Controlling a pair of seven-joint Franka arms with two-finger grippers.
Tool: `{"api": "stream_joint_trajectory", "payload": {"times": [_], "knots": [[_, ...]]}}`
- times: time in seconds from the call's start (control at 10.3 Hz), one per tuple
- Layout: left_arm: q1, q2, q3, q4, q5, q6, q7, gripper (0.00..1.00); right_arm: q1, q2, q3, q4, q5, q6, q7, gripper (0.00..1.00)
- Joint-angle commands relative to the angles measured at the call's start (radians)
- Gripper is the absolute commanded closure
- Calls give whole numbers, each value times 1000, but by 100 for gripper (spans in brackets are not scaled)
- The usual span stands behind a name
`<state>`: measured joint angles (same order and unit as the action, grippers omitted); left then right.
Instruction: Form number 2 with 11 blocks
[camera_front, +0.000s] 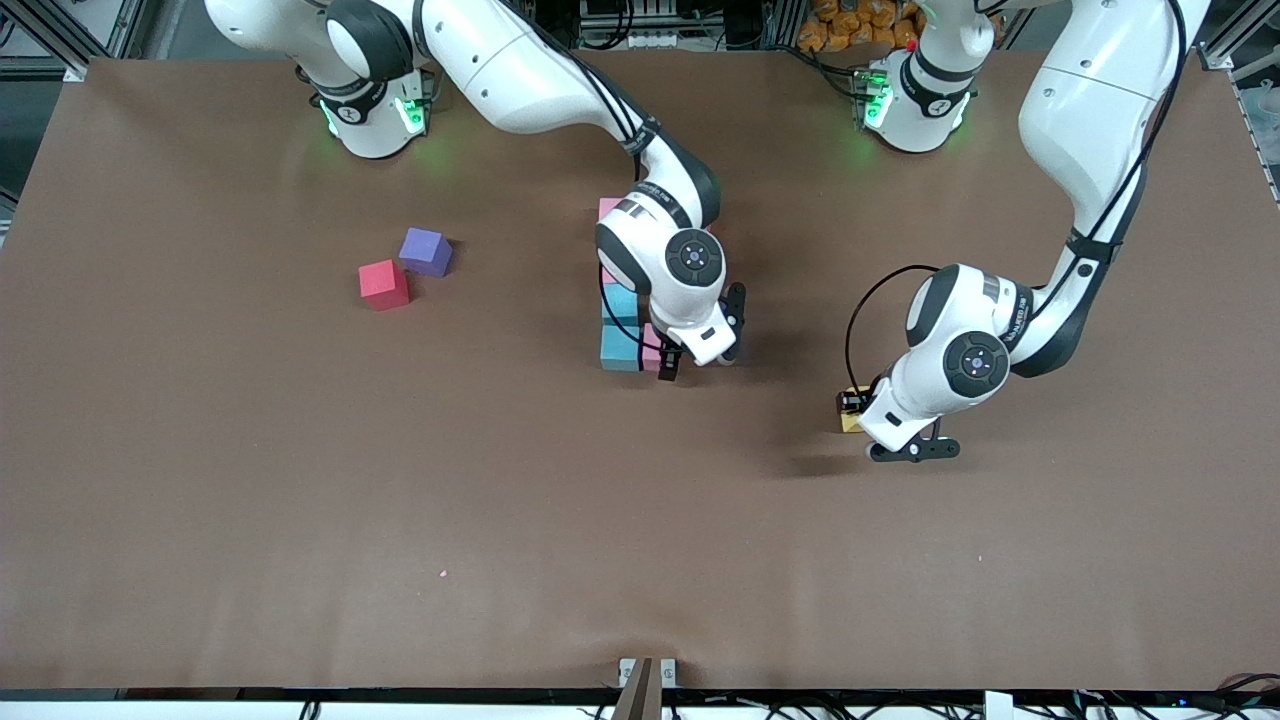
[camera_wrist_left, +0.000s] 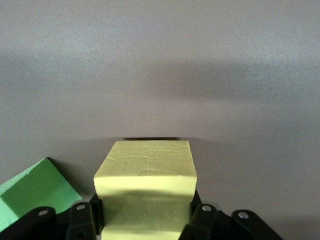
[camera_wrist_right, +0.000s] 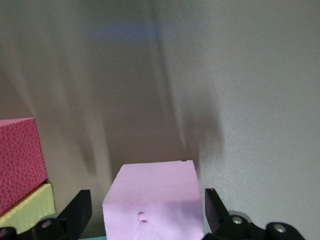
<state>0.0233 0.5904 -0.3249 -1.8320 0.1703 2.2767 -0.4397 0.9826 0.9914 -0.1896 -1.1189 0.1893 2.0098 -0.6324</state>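
Note:
A column of blocks lies mid-table: two pink ones (camera_front: 609, 208) nearest the robots, then two light blue ones (camera_front: 620, 346), mostly covered by the right arm. My right gripper (camera_front: 667, 362) (camera_wrist_right: 146, 212) is open around a pale pink block (camera_front: 651, 358) (camera_wrist_right: 152, 197) that sits beside the lower light blue block; both fingers stand clear of its sides. A deep pink block (camera_wrist_right: 17, 157) and a yellow block (camera_wrist_right: 27, 207) lie close by. My left gripper (camera_front: 853, 408) (camera_wrist_left: 145, 217) is shut on a yellow block (camera_front: 850, 421) (camera_wrist_left: 145, 180), low over the table toward the left arm's end.
A crimson block (camera_front: 383, 284) and a purple block (camera_front: 426, 250) lie touching toward the right arm's end. A green cube (camera_wrist_left: 31, 190) rests on the table right beside my left gripper. The brown table (camera_front: 500, 520) stretches bare toward the front camera.

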Motion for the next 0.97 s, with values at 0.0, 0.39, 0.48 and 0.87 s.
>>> {"api": "stream_joint_trajectory", "payload": {"times": [0.0,0.39,0.48,0.87], "knots": [[1,-27,-3,-10,-18,-23,-17,54,-2,0,4,28,12,-20,11,0],[1,-37,-5,-12,-20,-31,-22,54,10,-43,18,28,15,-65,8,0],[7,-41,-5,-12,-18,-52,-22,54,7,-49,18,28,15,-80,7,0],[6,-70,-43,-13,-18,-120,-103,54,-45,-89,9,30,15,-118,-36,0]]}}
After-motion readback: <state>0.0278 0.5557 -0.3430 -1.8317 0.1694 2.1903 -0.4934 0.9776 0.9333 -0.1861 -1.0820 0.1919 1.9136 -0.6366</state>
